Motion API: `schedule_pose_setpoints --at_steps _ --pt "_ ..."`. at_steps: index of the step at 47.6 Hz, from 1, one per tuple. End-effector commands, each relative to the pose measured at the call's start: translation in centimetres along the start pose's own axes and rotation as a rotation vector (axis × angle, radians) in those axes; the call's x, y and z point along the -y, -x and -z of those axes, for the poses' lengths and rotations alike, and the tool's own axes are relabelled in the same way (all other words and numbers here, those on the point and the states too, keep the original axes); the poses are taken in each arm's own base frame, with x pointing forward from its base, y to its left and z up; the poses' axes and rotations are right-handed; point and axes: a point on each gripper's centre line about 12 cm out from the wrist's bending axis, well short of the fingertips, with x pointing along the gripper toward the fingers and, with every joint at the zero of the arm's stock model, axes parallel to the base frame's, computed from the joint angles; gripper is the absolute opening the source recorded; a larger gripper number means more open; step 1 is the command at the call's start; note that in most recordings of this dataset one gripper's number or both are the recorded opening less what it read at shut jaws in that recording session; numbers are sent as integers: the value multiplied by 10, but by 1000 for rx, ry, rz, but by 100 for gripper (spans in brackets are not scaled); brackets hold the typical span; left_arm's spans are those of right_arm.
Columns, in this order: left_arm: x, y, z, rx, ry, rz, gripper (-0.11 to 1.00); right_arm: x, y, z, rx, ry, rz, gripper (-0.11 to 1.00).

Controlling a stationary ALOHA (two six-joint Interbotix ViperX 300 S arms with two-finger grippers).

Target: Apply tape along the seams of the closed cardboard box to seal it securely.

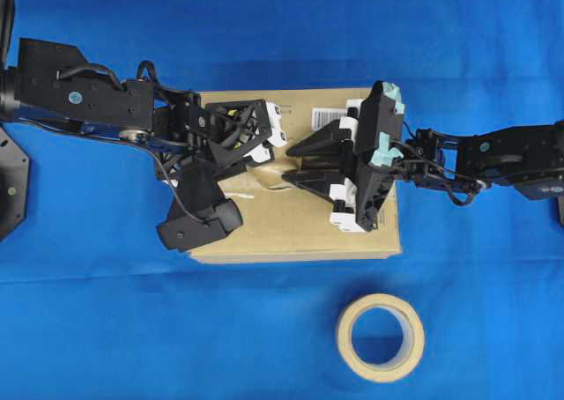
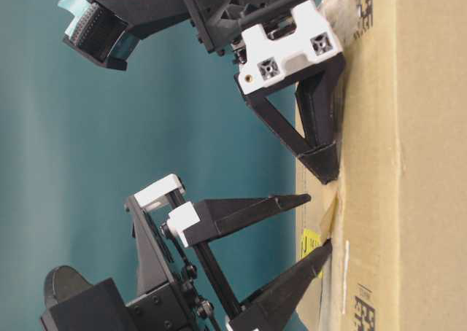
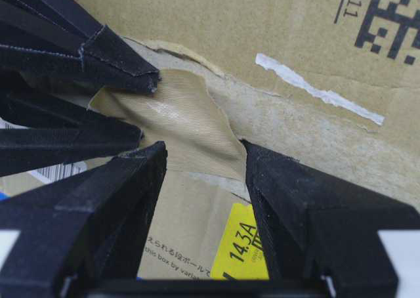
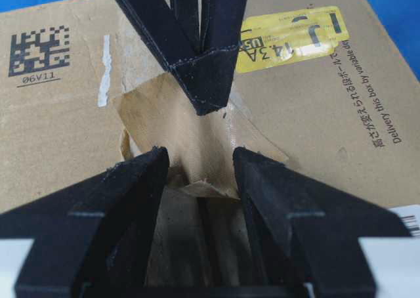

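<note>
Tape roll (image 1: 380,337) lies nearest on the blue tabletop (image 1: 106,329), just in front of the cardboard box (image 1: 291,233). On the box top, the tape (image 4: 174,124), a crumpled tan piece, sits mid-box over the seam area, between both grippers. Left gripper (image 3: 200,157) jaws spread narrow, tips straddling the tape. Right gripper (image 4: 197,160) also partly spread, tips at the tape's opposite edge; can't tell if either pinches it. Barcode label (image 1: 328,115) near the far edge. Data code (image 4: 38,48) and a white tape scrap (image 4: 104,71) on the near side of the tape.
</note>
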Motion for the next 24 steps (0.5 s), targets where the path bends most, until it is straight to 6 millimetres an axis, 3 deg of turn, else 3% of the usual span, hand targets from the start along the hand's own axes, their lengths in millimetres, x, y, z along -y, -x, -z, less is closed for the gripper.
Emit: schedule_pose_setpoints --at_steps 1,24 --pt "3 1 -3 0 -6 23 49 -3 2 -5 19 -2 -8 46" --pt "4 6 -5 -22 -42 50 49 -3 2 -5 16 -1 -8 46"
